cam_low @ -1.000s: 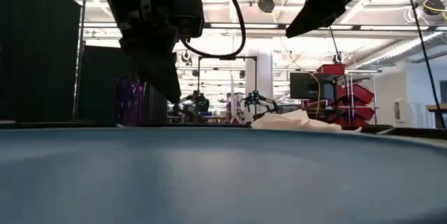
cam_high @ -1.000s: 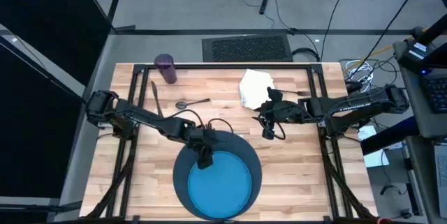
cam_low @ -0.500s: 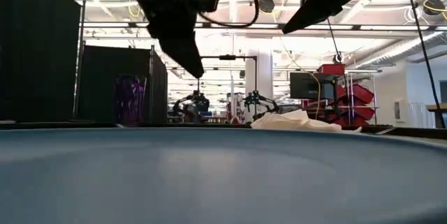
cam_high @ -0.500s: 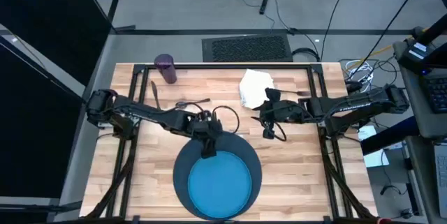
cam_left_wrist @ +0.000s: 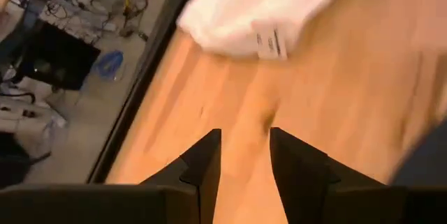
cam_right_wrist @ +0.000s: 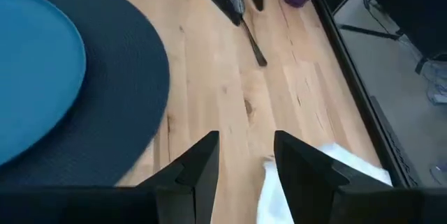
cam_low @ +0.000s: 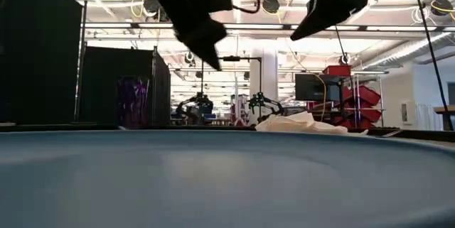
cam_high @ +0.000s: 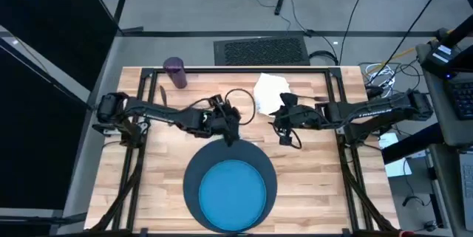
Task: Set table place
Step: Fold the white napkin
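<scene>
Fingers (cam_left_wrist: pixel 241 161) parted, empty, above table (cam_high: pixel 318 185); plate (cam_high: pixel 233 193) bare.

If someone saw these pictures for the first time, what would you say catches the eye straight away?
The bright blue plate stands out first, sitting on the dark round mat at the near edge of the table. Above the mat's far rim hangs the left gripper, open and empty, with the right gripper level with it, also open. Behind them a crumpled white napkin lies mid-table, and a small purple cup stands in the far left corner.
</scene>
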